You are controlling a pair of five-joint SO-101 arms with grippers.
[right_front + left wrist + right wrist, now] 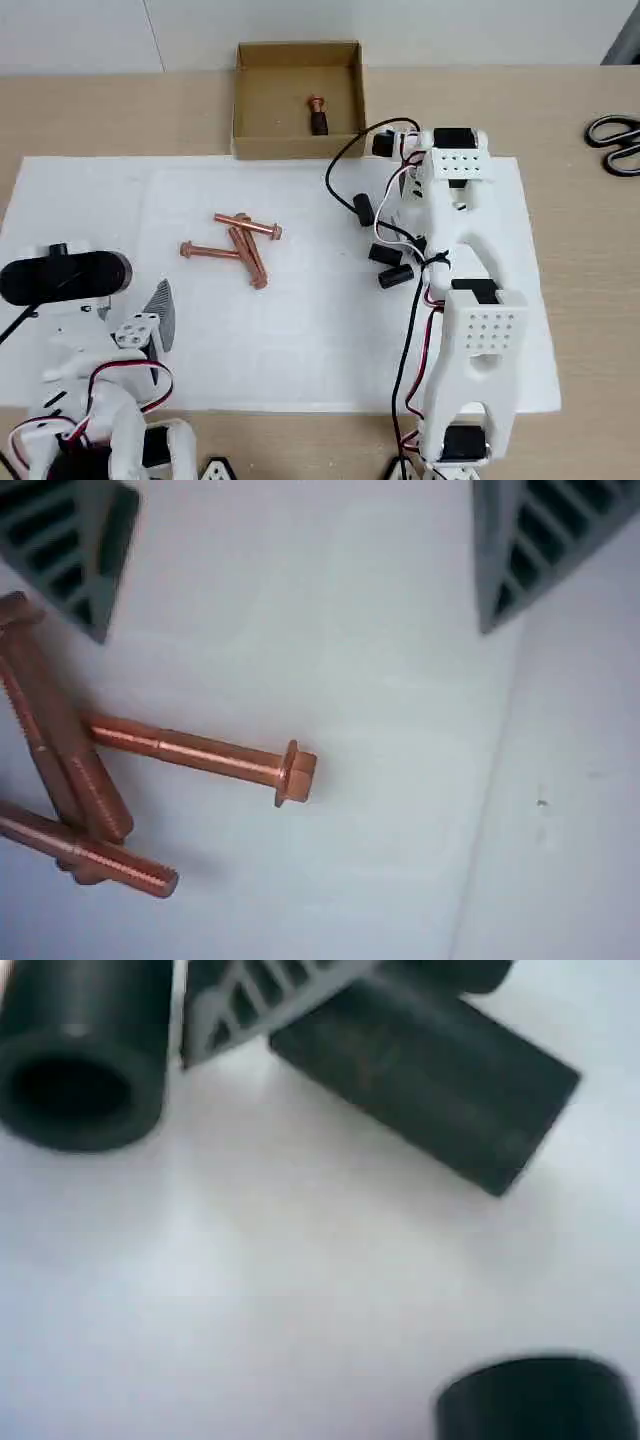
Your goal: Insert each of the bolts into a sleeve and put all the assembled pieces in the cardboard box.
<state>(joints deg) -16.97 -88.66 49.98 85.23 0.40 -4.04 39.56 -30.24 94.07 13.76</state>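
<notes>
Bolts [240, 246] lie clustered — white mat [300, 340].

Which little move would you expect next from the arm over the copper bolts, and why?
Probably lower the left gripper around the nearest bolt: its jaws stand open above the mat, and that bolt's head end lies free of the other bolts, so it looks easiest to grasp.

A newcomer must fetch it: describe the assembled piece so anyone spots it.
Find the cardboard box beyond the white mat. The assembled piece lies alone inside it. Unlike the bare copper bolts on the mat, its shank sits in a black sleeve.
</notes>
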